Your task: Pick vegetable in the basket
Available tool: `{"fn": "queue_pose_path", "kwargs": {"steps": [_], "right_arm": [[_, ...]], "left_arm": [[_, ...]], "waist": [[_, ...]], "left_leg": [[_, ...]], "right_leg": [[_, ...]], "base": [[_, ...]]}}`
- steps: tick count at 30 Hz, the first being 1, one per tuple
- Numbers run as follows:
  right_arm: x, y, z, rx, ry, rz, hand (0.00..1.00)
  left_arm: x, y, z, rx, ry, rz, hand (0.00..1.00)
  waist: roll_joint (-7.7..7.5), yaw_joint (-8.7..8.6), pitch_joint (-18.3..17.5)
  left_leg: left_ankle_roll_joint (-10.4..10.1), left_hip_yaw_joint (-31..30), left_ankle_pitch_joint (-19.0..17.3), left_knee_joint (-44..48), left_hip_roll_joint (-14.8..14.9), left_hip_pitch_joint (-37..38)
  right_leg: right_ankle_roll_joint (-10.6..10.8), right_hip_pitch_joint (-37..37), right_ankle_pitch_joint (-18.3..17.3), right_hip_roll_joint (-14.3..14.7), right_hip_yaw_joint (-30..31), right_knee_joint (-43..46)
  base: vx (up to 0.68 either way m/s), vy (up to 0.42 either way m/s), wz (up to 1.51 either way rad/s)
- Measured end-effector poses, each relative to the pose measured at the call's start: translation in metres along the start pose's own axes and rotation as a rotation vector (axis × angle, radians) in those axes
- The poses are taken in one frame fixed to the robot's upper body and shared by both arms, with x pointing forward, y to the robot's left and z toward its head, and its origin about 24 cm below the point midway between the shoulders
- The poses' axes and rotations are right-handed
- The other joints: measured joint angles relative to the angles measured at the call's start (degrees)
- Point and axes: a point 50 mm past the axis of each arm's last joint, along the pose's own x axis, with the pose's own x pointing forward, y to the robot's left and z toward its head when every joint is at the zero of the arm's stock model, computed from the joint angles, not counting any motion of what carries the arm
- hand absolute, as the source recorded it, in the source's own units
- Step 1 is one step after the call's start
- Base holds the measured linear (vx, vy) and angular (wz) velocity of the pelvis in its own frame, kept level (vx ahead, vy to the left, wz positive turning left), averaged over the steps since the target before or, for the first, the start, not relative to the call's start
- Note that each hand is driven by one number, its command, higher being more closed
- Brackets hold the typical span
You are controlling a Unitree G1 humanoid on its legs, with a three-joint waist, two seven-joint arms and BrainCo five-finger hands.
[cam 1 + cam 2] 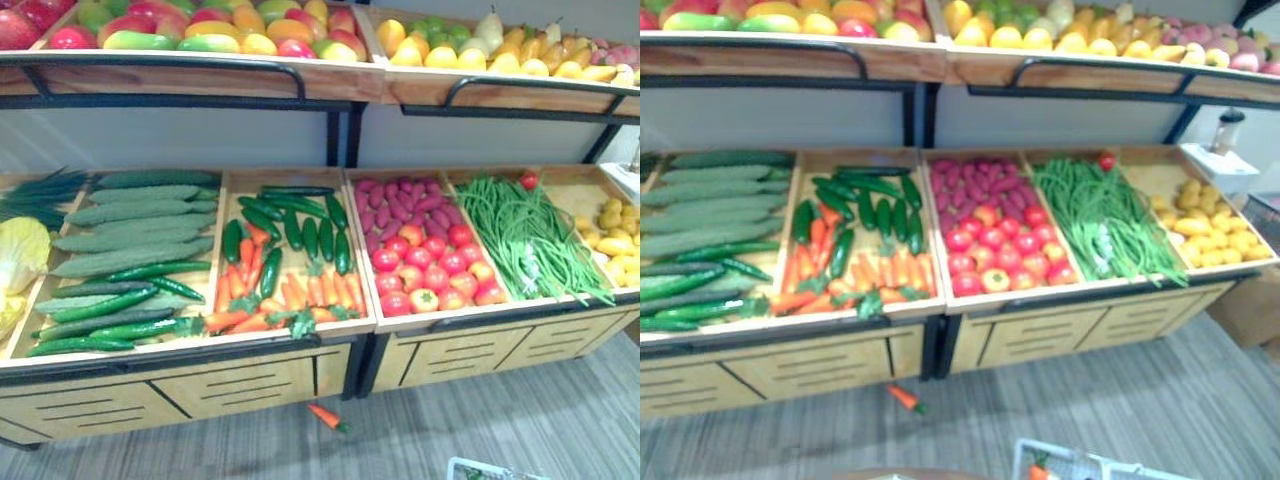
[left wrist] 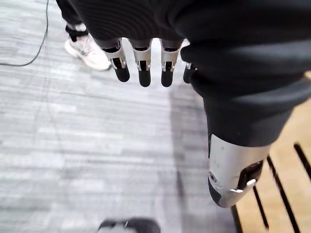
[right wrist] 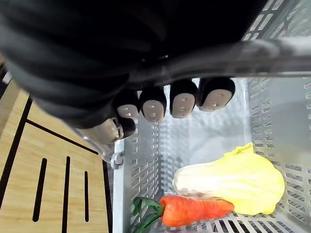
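In the right wrist view my right hand (image 3: pixel 170 99) is curled round the grey handle (image 3: pixel 277 48) of a white wire basket (image 3: pixel 141 160). Inside the basket lie a yellow-white cabbage (image 3: pixel 233 182) and an orange carrot (image 3: pixel 194 209). The basket's rim (image 1: pixel 1080 470) peeks in at the bottom of the eye views. My left hand (image 2: pixel 144 68) hangs over the grey floor with straight fingers and holds nothing. On the lower shelf lie cucumbers (image 1: pixel 130 235), peppers and carrots (image 1: pixel 285 270), tomatoes (image 1: pixel 430 265), green beans (image 1: pixel 525 235) and potatoes (image 1: pixel 615 235).
One carrot (image 1: pixel 326 416) lies on the floor in front of the stand. The upper shelf (image 1: pixel 200 75) carries fruit. Wooden slatted panels (image 1: pixel 240 385) front the stand. A person's white shoe (image 2: pixel 90 51) stands on the floor beyond my left hand.
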Motion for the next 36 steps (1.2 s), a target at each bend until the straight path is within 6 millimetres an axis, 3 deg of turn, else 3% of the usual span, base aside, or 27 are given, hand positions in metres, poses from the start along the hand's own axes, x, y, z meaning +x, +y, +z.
{"fn": "queue_pose_path", "kwargs": {"steps": [4,16,19,21,22,24,26,27,28,29,30,31,34,36], "right_arm": [[0.0,0.002,-0.001,-0.005,0.005,0.01,1.0],[-0.003,0.014,-0.002,-0.021,0.01,0.063,1.0],[-0.002,0.012,-0.003,0.016,0.022,0.056,1.0],[0.0,0.009,0.005,0.069,0.004,0.046,1.0],[0.0,0.007,0.006,0.076,-0.002,0.041,1.0],[0.001,0.005,0.012,0.093,-0.03,0.028,1.0],[0.002,0.0,0.018,0.117,-0.051,0.008,1.0],[0.002,-0.001,0.023,0.125,-0.076,0.002,1.0],[0.002,0.002,0.034,0.127,-0.113,0.009,1.0],[0.002,0.005,0.039,0.127,-0.126,0.015,1.0],[0.001,0.005,0.039,0.121,-0.125,0.019,1.0],[0.001,0.006,0.037,0.118,-0.113,0.023,1.0],[0.002,0.012,0.032,0.107,-0.075,0.046,1.0],[0.003,0.014,0.029,0.1,-0.051,0.058,1.0]], "left_arm": [[-0.005,-0.018,0.0,0.013,0.003,-0.123,0.0],[-0.004,-0.027,0.018,0.057,-0.075,-0.238,0.0],[-0.003,-0.028,0.024,0.061,-0.091,-0.241,0.0],[-0.001,-0.028,0.034,0.08,-0.129,-0.244,0.0],[-0.001,-0.028,0.037,0.095,-0.143,-0.246,0.0],[0.0,-0.027,0.045,0.146,-0.181,-0.248,0.0],[0.0,-0.03,0.055,0.156,-0.214,-0.253,0.0],[-0.002,-0.035,0.064,0.148,-0.241,-0.259,0.0],[-0.005,-0.038,0.067,0.125,-0.256,-0.265,0.0],[-0.005,-0.038,0.072,0.115,-0.276,-0.262,0.0],[-0.005,-0.038,0.076,0.119,-0.29,-0.261,0.0],[-0.005,-0.038,0.075,0.128,-0.291,-0.263,0.0],[-0.006,-0.039,0.077,0.135,-0.296,-0.275,0.0],[-0.006,-0.04,0.08,0.133,-0.3,-0.284,0.0]], "waist": [[0.27,-0.45,0.06],[0.37,-1.24,0.88],[-0.21,-1.35,3.3],[-0.33,-1.34,6.17],[-0.39,-1.32,6.62],[0.21,-1.33,8.0],[1.45,-1.31,8.94],[2.8,-1.25,9.59],[3.79,-0.83,10.25],[3.75,-1.07,11.28],[3.51,-1.25,12.04],[3.19,-0.94,12.14],[2.81,-1.25,11.94],[2.37,-1.22,11.66]], "left_leg": [[-0.07,0.72,-0.47,-0.02,0.06,0.75],[-0.41,3.29,-2.08,0.02,-0.02,3.04],[-0.21,4.43,-5.17,3.88,0.01,4.1],[0.14,6.01,-10.62,13.75,1.04,2.29],[0.26,6.72,-11.66,15.51,1.31,1.65],[1.06,10.41,-14.37,19.13,2.4,0.6],[1.95,14.62,-15.96,21.48,4.21,-0.34],[2.94,18.4,-15.83,21.63,5.77,-0.27],[4.31,23.26,-15.18,20.07,6.95,0.18],[4.71,25.26,-15.17,19.92,7.02,0.63],[4.91,28.74,-15.11,19.47,7.13,1.57],[4.91,32.69,-15.1,18.84,7.44,2.85],[4.85,40.1,-14.9,18.04,7.71,4.19],[4.79,44.16,-14.39,18.34,7.83,3.81]], "right_leg": [[0.23,-0.04,-0.31,0.03,0.95,0.13],[0.06,0.48,-1.23,-0.14,3.68,1.27],[0.32,-0.11,-4.28,-1.37,4.67,7.27],[0.58,-1.41,-5.53,-2.59,7.3,12.25],[0.8,-1.87,-5.34,-2.54,8.27,12.87],[1.5,-4.71,-3.39,-2.39,12.4,14.45],[0.64,-7.84,1.67,-1.05,12.82,14.51],[-1.43,-9.0,8.44,0.48,10.57,10.72],[-3.81,-9.43,11.34,1.12,4.53,9.12],[-6.18,-10.18,7.9,-0.23,-0.56,14.55],[-7.65,-10.95,0.53,-3.5,-8.96,26.05],[-7.45,-9.88,-2.88,-5.83,-13.89,34.03],[-5.98,-4.11,-6.37,-8.95,-17.42,39.96],[-4.63,-1.11,-7.17,-9.72,-17.53,37.04]], "base": [[0.03,-0.01,-0.13],[0.05,-0.018,-0.12],[0.07,0.02,-0.13],[0.0,0.077,-0.47],[-0.03,0.071,-0.62],[-0.03,0.129,-0.92],[-0.09,0.222,-1.21],[-0.18,0.323,-1.75],[-0.18,0.285,-1.64],[-0.17,0.21,-1.61],[-0.14,0.216,-1.53],[-0.11,0.189,-1.59],[-0.05,0.077,-1.48],[-0.02,-0.057,-1.12]]}}
